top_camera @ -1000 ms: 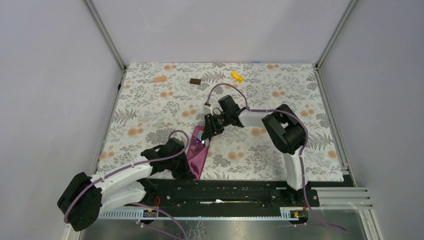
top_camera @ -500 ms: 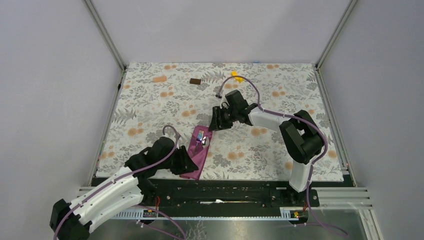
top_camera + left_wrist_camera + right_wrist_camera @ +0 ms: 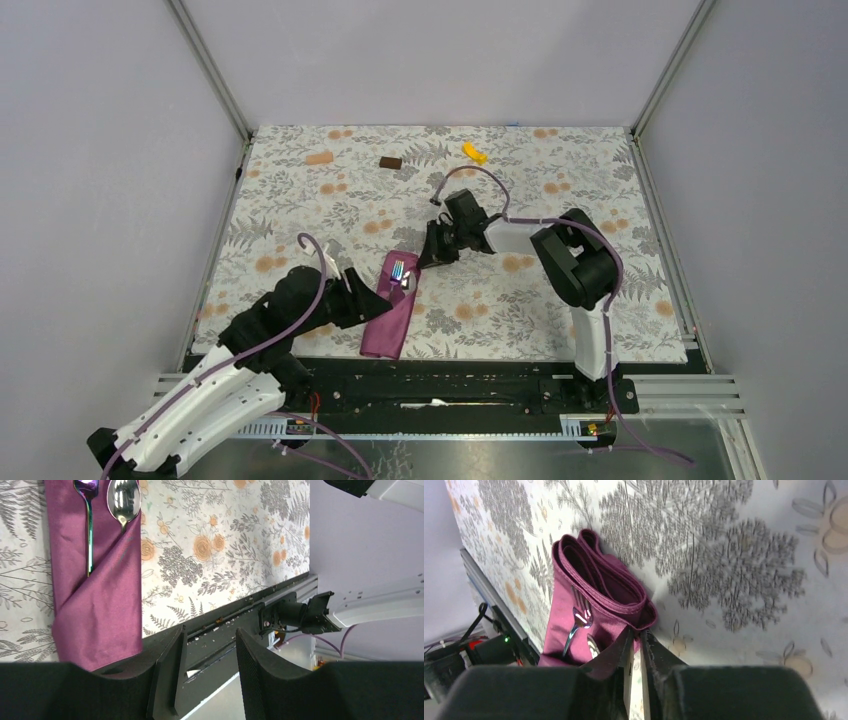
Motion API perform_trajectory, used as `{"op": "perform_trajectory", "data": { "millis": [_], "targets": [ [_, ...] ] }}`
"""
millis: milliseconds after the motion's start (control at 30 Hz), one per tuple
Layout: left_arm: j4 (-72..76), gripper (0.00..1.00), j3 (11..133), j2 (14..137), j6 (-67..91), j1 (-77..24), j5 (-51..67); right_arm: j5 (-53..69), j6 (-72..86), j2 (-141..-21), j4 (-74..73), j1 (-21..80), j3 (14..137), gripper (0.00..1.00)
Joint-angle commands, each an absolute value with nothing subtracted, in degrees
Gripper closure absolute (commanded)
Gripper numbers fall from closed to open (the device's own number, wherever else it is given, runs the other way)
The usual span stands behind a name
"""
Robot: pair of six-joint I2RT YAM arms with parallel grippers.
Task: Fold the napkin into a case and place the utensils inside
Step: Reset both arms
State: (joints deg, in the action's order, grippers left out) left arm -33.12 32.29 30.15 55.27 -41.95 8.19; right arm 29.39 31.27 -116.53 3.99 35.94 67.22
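Napkin (image 3: 388, 310) lies folded into a long narrow strip near the front middle of the counter (image 3: 560, 190), one end toward the near rail, the other pointing away; far end shows layered, rolled folds in the right wrist view.

Fork (image 3: 89, 525) and spoon (image 3: 123, 502) rest side by side on the strip's far half, shiny heads out, handles running under a diagonal fold of the cloth; fork nearer the strip's left edge, spoon at the right edge.

Left claw (image 3: 210, 675): partly open, a clear gap between the two fingers (image 3: 167, 675); nothing in that gap but the counter's near rail seen beyond; it holds nothing; it sits just beside the napkin's left edge, high over the counter; it is well clear of the cloth.

Right claw (image 3: 637, 645): drawn to a narrow slit, almost closed; tips sit at the far right corner of the napkin, right at the rolled hem; cannot tell whether any cloth is pinched between them.

Small brown block (image 3: 390, 162) and yellow piece (image 3: 474, 152) lie well apart from the napkin, near the far edge.
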Motion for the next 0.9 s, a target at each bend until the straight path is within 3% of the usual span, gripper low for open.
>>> {"op": "perform_trajectory", "data": {
  "millis": [0,233,433,600,667,767,867],
  "targets": [
    [-32.86,0.54,34.07,29.71,54.19,-42.07,3.6,29.98,31.16,-120.66,6.93,36.72,72.39,0.89],
    [-29.15,0.49,31.12,31.52,59.9,-42.1,-2.81,26.54,27.54,-124.78,2.2,36.69,80.3,0.89],
    [-25.18,0.44,34.15,36.67,57.44,-41.45,-4.94,24.6,26.09,-118.42,-3.39,36.65,80.62,0.58],
    [-26.29,0.29,43.73,38.5,45.99,-41.4,-6.55,19.1,21.5,-102.94,-18.13,36.66,81.92,0.34],
    [-26.71,0.17,48.7,38.37,40.56,-41.4,-7.71,15.04,19.61,-95.2,-23.3,36.65,80.51,0.05],
    [-26.55,0.02,57.81,38.23,32.47,-41.38,-9.14,8.35,16.91,-84.32,-33.28,36.7,80.15,0.0],
    [-25.9,0.01,66.12,38.44,25.31,-41.36,-9.98,0.75,15.51,-74.45,-43.2,36.65,82.55,0.0]
  ]
}}
